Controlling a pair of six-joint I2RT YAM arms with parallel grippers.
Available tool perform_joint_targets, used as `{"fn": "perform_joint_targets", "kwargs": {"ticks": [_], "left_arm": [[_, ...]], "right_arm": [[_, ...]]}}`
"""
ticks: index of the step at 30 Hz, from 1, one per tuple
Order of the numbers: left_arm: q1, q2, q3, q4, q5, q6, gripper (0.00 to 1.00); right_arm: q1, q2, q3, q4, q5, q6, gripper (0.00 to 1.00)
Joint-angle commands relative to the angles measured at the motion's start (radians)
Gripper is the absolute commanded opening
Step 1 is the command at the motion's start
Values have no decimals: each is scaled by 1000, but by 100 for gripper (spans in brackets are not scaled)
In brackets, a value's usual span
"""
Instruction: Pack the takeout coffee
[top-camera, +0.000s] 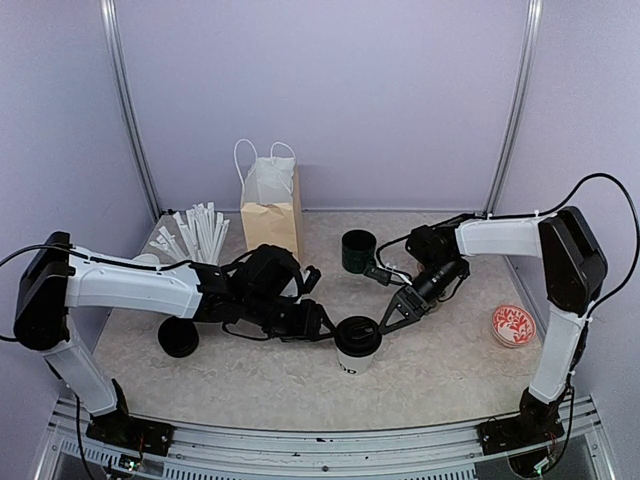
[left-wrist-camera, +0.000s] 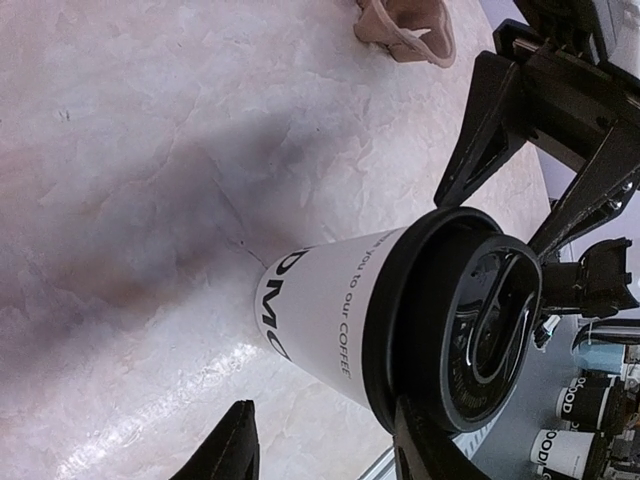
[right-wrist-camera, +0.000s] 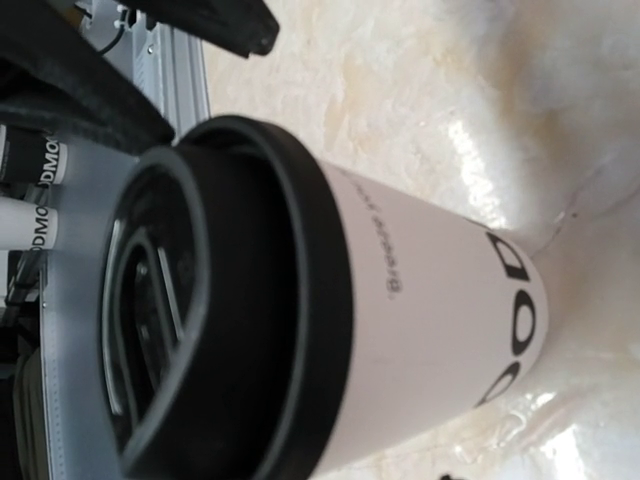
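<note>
Left hand (top-camera: 326, 328) stands spread at the coffee cup (top-camera: 357, 348), one finger (left-wrist-camera: 425, 445) against the rim of the black lid (left-wrist-camera: 470, 320), the other (left-wrist-camera: 232, 450) clear of the paper wall, pinching nothing. Directly across the cup, the right hand (top-camera: 392, 320) hangs spread and empty, its tips just over the lid. The cup stands upright on the desk (top-camera: 450, 370) between the two hands: white paper, black lettering running around near the base, round black lid seated flat. Likely step: taking hold for the lift. Best done by one hand alone, closing on the paper wall below the lid, gently enough not to dent it or pop the lid, and keeping it level. A brown paper bag (top-camera: 272, 215) waits beyond the left hand, well apart.
</note>
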Motion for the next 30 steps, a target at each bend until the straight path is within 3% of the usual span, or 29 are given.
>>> {"fn": "perform_joint_targets", "kwargs": {"ticks": [1, 5, 11, 16, 24, 30], "left_arm": [[5, 50, 13, 18, 23, 20, 45], [6, 90, -4, -6, 13, 22, 43], [1, 111, -47, -74, -28, 23, 40], [-5, 120, -36, -90, -52, 31, 38], [-19, 30, 125, -128, -167, 144, 44], [-17, 17, 287, -279, -276, 298, 51]], "right_arm": [[13, 23, 8, 21, 25, 9, 49], [17, 19, -16, 56, 80, 38, 48], [53, 4, -78, 161, 391, 111, 44], [54, -32, -70, 158, 364, 101, 44], [46, -181, 2, 95, 276, 27, 62], [45, -256, 55, 74, 315, -44, 74]]}}
